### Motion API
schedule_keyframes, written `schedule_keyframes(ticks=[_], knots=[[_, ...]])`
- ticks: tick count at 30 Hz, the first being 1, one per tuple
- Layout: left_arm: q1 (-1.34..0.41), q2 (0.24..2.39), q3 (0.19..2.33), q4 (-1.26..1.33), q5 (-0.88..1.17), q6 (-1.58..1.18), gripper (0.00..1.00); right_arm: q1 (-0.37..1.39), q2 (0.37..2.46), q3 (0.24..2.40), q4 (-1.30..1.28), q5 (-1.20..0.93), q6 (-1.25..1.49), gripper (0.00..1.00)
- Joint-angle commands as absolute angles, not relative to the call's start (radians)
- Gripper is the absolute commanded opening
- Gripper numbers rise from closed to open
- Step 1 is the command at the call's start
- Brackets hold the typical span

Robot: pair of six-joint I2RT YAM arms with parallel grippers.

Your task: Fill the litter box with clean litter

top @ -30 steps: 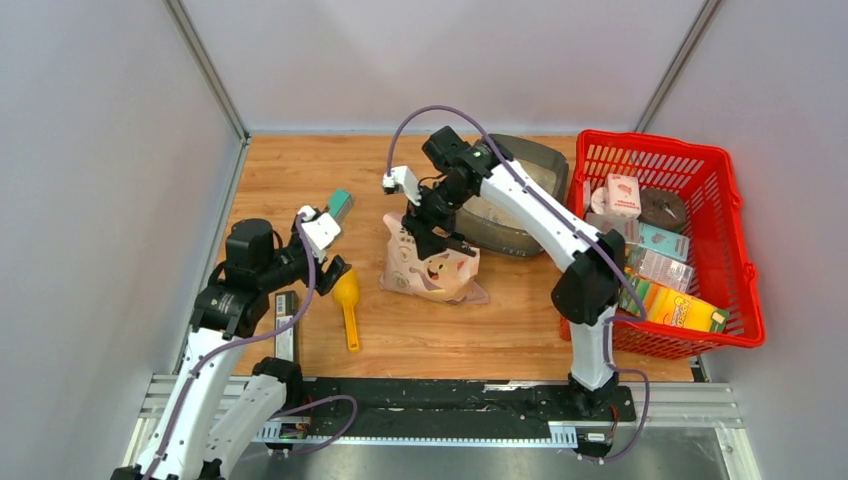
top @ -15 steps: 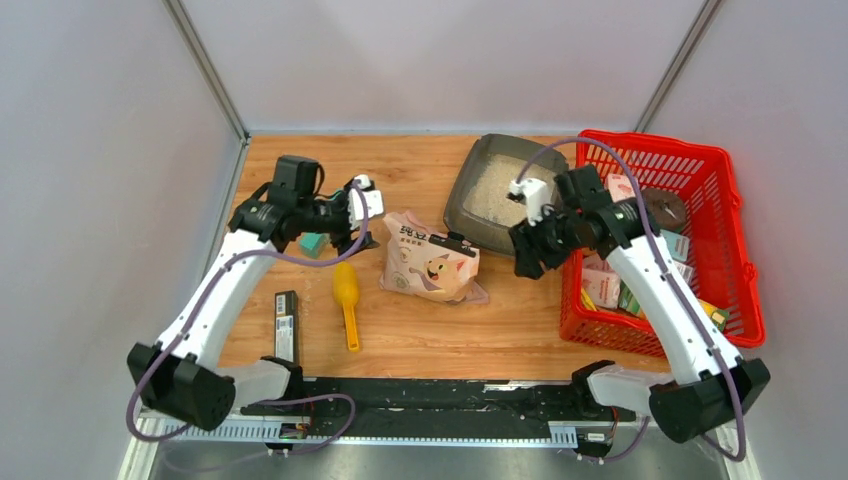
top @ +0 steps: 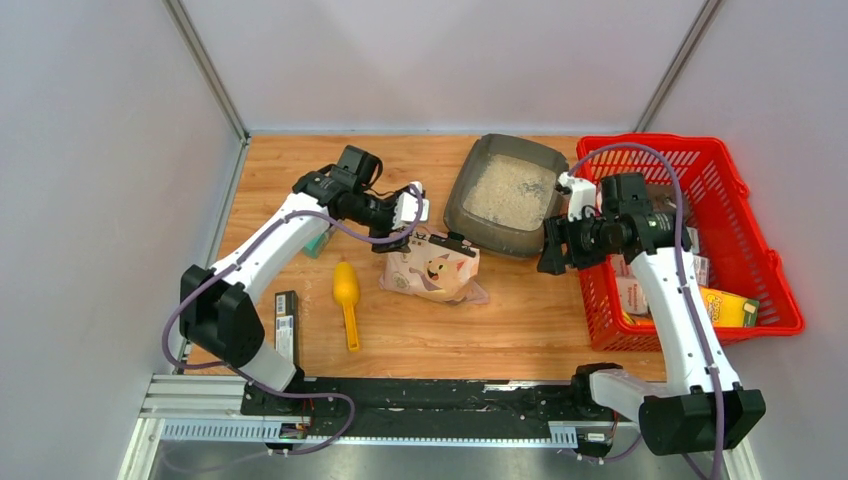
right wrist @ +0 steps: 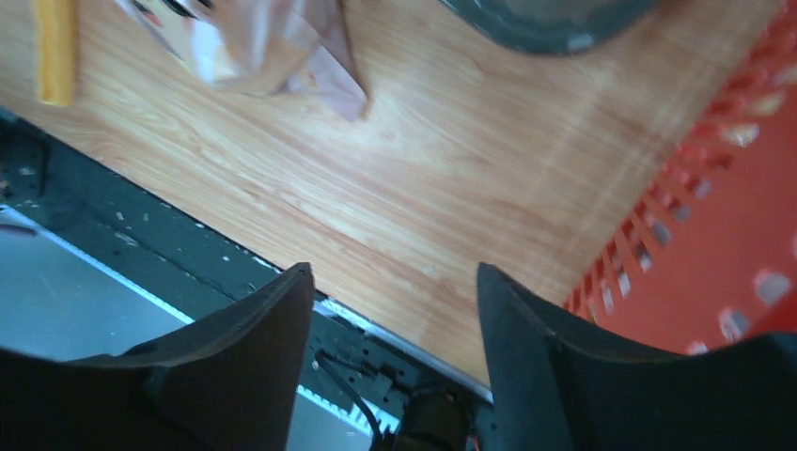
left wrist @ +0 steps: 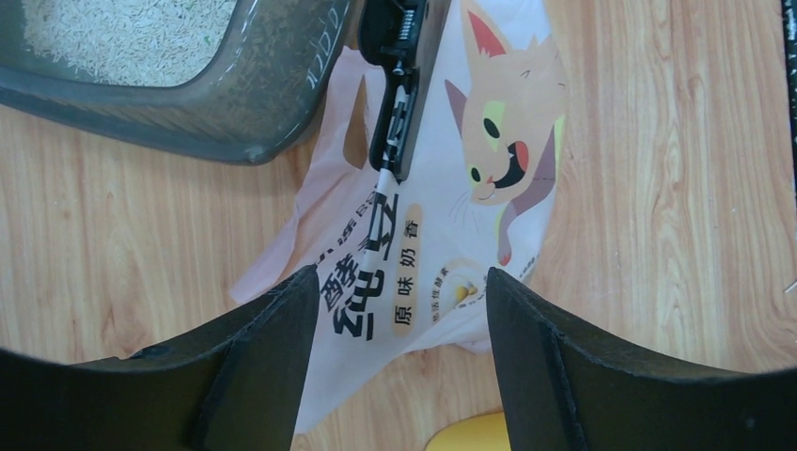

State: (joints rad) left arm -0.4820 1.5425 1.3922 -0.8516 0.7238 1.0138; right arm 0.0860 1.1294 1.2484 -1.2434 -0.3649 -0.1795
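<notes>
The dark grey litter box (top: 458, 205) stands at the back centre, with pale clean litter (top: 510, 190) in it; the left wrist view shows both the box (left wrist: 235, 113) and the litter (left wrist: 122, 38). The pink-white cat-printed bag (top: 432, 265) lies flat in front of it, a black clip (left wrist: 399, 85) on its top. My left gripper (top: 390, 240) is open and empty, just above the bag's left end (left wrist: 442, 235). My right gripper (top: 548, 262) is open and empty, between the litter box and the red basket, above bare wood (right wrist: 451, 169).
A red mesh basket (top: 735, 185) with several boxes stands on the right, close to my right arm. A yellow scoop (top: 346, 292) lies left of the bag. A teal box (top: 318, 243) and a black bar (top: 286, 325) lie further left.
My left gripper has swung right from the teal box to over the bag. My right gripper has drawn back from the bag towards the basket. The basket has shifted slightly.
</notes>
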Motion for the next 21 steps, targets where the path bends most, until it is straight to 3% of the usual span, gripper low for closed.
schedule_keyframes(ticks=[1,7,11,13,16,18,21], knots=[[-0.482,1.560,1.425,-0.809,0.729,1.054,0.72,0.109,1.138,1.298,-1.086,-0.584,-0.228,0.71],[-0.483,1.603,1.388,-0.707,0.700,1.009,0.63,0.159,1.216,1.325,-0.919,-0.707,-0.299,0.75],[-0.486,1.624,1.405,-0.727,0.706,0.966,0.36,0.202,1.284,1.367,-0.890,-0.706,-0.310,0.75],[-0.486,1.618,1.414,-0.761,0.722,0.963,0.28,0.221,1.307,1.377,-0.885,-0.700,-0.324,0.75],[-0.486,1.603,1.413,-0.847,0.767,0.962,0.29,0.255,1.324,1.378,-0.871,-0.686,-0.327,0.76],[-0.489,1.592,1.394,-0.861,0.788,0.944,0.44,0.275,1.336,1.373,-0.853,-0.678,-0.321,0.76],[-0.508,1.578,1.336,-0.789,0.790,0.884,0.47,0.293,1.348,1.370,-0.838,-0.669,-0.319,0.76]])
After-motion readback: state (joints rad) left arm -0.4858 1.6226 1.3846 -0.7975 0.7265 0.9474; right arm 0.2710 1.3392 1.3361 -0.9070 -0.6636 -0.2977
